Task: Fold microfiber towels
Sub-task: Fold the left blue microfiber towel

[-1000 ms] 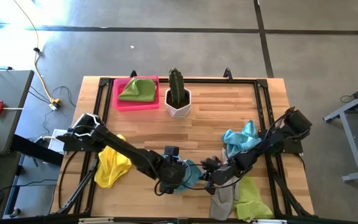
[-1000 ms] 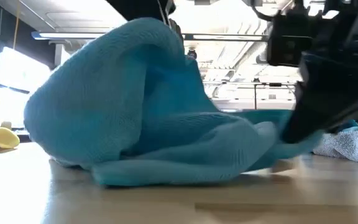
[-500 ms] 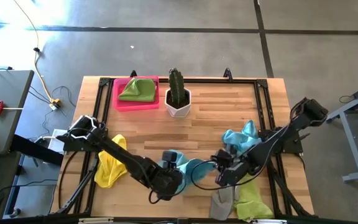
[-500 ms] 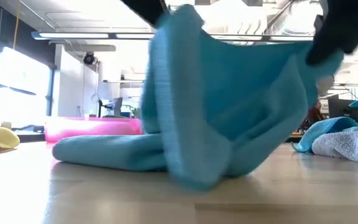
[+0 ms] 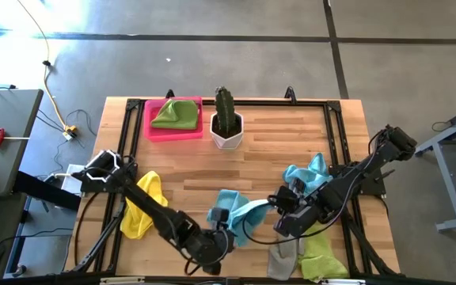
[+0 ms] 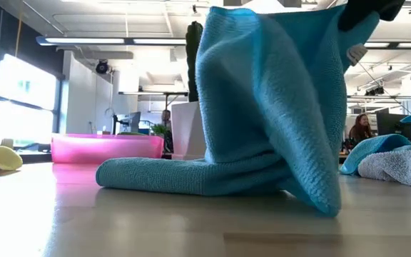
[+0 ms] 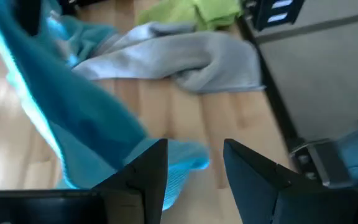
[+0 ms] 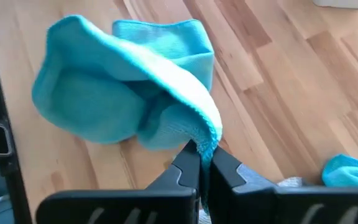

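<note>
A wooden table [image 5: 236, 170] seen from above, with two dark robot arms reaching in from the left and right sides.

Nearest the front, the left gripper [image 5: 212, 255] hovers by the table's near edge, just beside a light blue towel [image 5: 240, 215]. In its wrist view the two fingers [image 7: 143, 174] stand apart with a gap between them; the towel's lower edge lies right by them, but the view is blurred and it is hard to tell whether they touch it.

Just to the right, the right gripper [image 8: 202, 163] is closed tight on an edge of the same light blue towel, holding that edge up off the wood. From table height the towel [image 6: 270, 107] hangs like a tent from that raised edge, its other end lying flat on the table.

Also at the front right, a grey towel [image 5: 285, 255] and a lime green towel [image 5: 323, 255] lie crumpled side by side. A yellow towel [image 5: 142, 207] lies bunched at the front left.

Farther back on the right, a second light blue towel [image 5: 307, 176] sits in a heap.

At the far edge, a pink tray [image 5: 172, 127] holds another lime green towel [image 5: 176, 113]. Beside it stands a cactus in a white pot [image 5: 226, 125].
</note>
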You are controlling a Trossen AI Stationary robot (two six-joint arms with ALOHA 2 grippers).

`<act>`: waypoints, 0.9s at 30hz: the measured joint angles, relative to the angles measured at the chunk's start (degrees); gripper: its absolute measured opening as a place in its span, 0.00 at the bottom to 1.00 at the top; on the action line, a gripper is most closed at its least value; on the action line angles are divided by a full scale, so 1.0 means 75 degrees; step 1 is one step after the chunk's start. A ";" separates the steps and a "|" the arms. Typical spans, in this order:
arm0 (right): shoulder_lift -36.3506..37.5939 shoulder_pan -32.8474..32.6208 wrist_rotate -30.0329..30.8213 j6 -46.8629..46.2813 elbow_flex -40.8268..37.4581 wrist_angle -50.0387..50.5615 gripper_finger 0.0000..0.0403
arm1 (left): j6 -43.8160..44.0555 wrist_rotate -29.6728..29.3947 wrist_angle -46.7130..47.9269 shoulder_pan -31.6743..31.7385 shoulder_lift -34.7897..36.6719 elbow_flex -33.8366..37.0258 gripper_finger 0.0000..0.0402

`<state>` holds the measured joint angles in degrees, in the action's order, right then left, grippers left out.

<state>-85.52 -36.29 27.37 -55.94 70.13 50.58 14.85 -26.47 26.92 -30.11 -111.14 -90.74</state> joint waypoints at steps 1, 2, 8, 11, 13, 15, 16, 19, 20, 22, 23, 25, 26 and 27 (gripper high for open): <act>0.0000 0.0001 0.0068 0.0006 0.0000 -0.0011 0.00 | 0.0066 -0.0015 -0.0058 -0.0048 -0.0013 0.0003 0.36; 0.0000 0.0001 0.0137 0.0025 0.0000 -0.0009 0.00 | 0.0164 -0.0057 -0.0206 -0.0083 -0.0076 0.0000 0.36; 0.0000 0.0003 0.0156 0.0061 0.0000 0.0070 0.00 | 0.0883 -0.0345 -0.0204 -0.0110 -0.0589 -0.0003 0.36; 0.0000 0.0003 0.0159 0.0061 -0.0047 0.0049 0.00 | 0.1478 -0.0354 -0.0076 -0.0085 -0.0895 -0.0003 0.36; 0.0000 0.0000 0.0156 0.0051 -0.0103 0.0085 0.00 | 0.1920 -0.0354 0.0238 -0.0087 -0.0987 0.0009 0.36; -0.0001 0.0003 0.0152 -0.0061 -0.0173 0.0120 0.00 | 0.2362 -0.0374 0.0399 -0.0090 -0.1010 0.0006 0.36; -0.0003 0.0002 0.0148 -0.0099 -0.0209 0.0173 0.00 | 0.2537 -0.0414 0.0546 -0.0117 -0.1010 0.0006 0.36; -0.0006 0.0003 0.0146 -0.0234 -0.0242 0.0282 0.00 | 0.2819 -0.0516 0.0748 -0.0211 -0.1013 0.0005 0.36; -0.0006 0.0001 0.0152 -0.0298 -0.0242 0.0331 0.00 | 0.2904 -0.0560 0.0844 -0.0256 -0.1013 0.0003 0.36; -0.0006 0.0003 0.0155 -0.0355 -0.0242 0.0364 0.00 | 0.3084 -0.0620 0.1032 -0.0356 -0.1013 0.0003 0.36; -0.0006 0.0002 0.0156 -0.0364 -0.0242 0.0389 0.00 | 0.3213 -0.0635 0.1182 -0.0410 -0.1013 0.0003 0.36; -0.0006 0.0003 0.0154 -0.0415 -0.0243 0.0391 0.00 | 0.3534 -0.0830 0.1539 -0.0542 -0.1013 0.0003 0.36; -0.0006 0.0003 0.0156 -0.0425 -0.0245 0.0391 0.00 | 0.3715 -0.1024 0.1686 -0.0606 -0.1013 0.0003 0.36; -0.0006 0.0001 0.0157 -0.0423 -0.0245 0.0380 0.00 | 0.3795 -0.1271 0.1762 -0.0661 -0.1013 0.0003 0.36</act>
<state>-85.56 -36.29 28.54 -59.12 68.29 53.43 43.31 -36.00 40.13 -35.07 -118.74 -90.72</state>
